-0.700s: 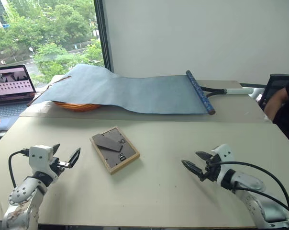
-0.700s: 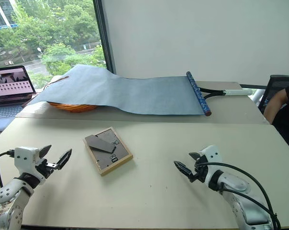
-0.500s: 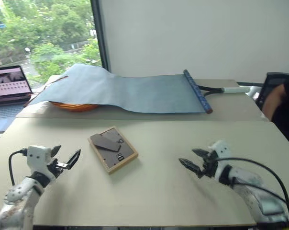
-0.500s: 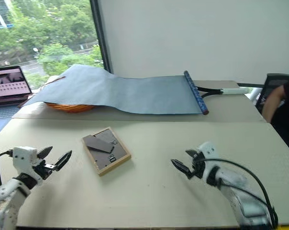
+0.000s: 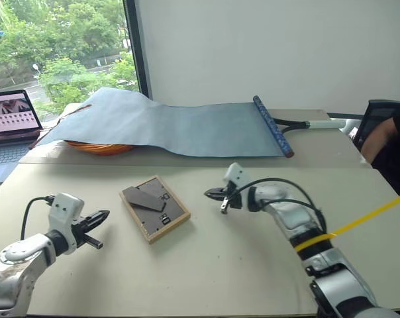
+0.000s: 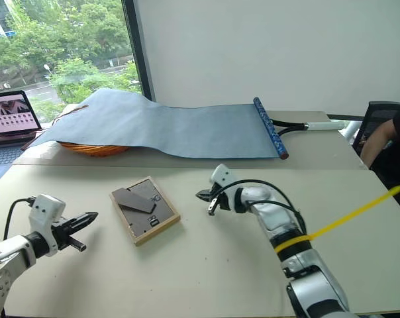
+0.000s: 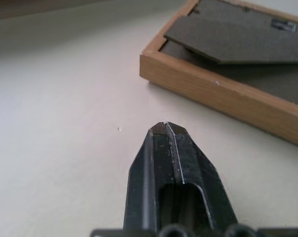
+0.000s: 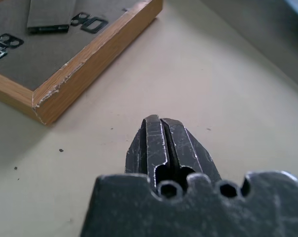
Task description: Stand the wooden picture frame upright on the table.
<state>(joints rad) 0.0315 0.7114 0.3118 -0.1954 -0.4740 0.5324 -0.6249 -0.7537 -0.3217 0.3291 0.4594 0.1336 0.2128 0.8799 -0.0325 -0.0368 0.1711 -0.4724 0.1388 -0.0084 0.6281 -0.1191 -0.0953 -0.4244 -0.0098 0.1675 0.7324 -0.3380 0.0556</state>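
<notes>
On the counter (image 5: 240, 265), mid-left: I see the wooden picture frame (image 5: 156, 207) flat, face down, dark back + folded stand up.
L gripper (image 5: 102, 216): fingers (image 7: 168, 148) pressed together, nothing held; left of frame, tips aimed at it, not touching.
R gripper (image 5: 213, 194): fingers (image 8: 161, 140) also closed, empty; just right of frame's far corner, apart from it.
Far counter: blue cloth (image 5: 180, 126) over an orange basket (image 5: 104, 147); laptop (image 5: 11, 122) far left.
</notes>
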